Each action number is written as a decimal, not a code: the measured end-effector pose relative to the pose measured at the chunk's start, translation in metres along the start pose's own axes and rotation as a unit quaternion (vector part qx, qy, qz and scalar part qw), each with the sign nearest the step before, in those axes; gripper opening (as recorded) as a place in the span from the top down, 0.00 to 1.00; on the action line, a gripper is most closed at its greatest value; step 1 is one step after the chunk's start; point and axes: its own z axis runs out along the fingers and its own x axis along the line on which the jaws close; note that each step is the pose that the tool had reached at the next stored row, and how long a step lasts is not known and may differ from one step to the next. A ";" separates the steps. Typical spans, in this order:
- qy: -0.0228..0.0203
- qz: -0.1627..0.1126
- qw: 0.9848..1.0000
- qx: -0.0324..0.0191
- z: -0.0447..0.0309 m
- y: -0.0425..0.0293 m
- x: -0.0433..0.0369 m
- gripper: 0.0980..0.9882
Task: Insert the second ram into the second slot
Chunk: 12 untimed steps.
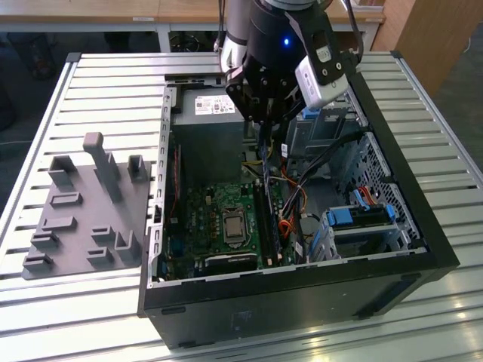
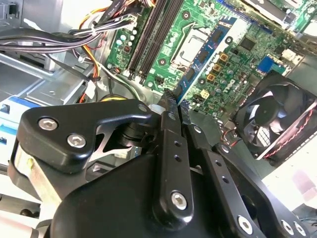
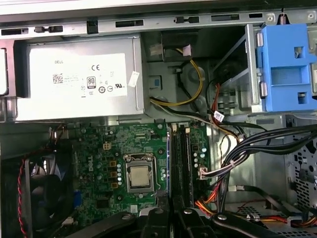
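Observation:
My gripper is shut on the second ram, a thin blue circuit-board stick seen edge-on and reaching out from the fingertips over the green motherboard. In the first wrist view the ram shows as a narrow blue line above the gripper, right beside the long black memory slots. The same slots lie apart from the stick in the second wrist view. From outside, the gripper hangs inside the open computer case, over the slots.
A grey power supply fills the case's far end. Bundled black and orange cables cross beside the slots. A processor socket, a black fan and blue drive-bay latches surround the area. A grey fixture plate lies outside the case.

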 end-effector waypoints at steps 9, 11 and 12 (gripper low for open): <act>0.001 -0.034 0.999 0.001 0.0047 0.0006 -0.0019 0.96; 0.001 -0.044 0.999 0.001 0.0054 0.0006 -0.0025 0.96; 0.002 -0.046 0.999 0.001 0.0058 0.0006 -0.0025 0.96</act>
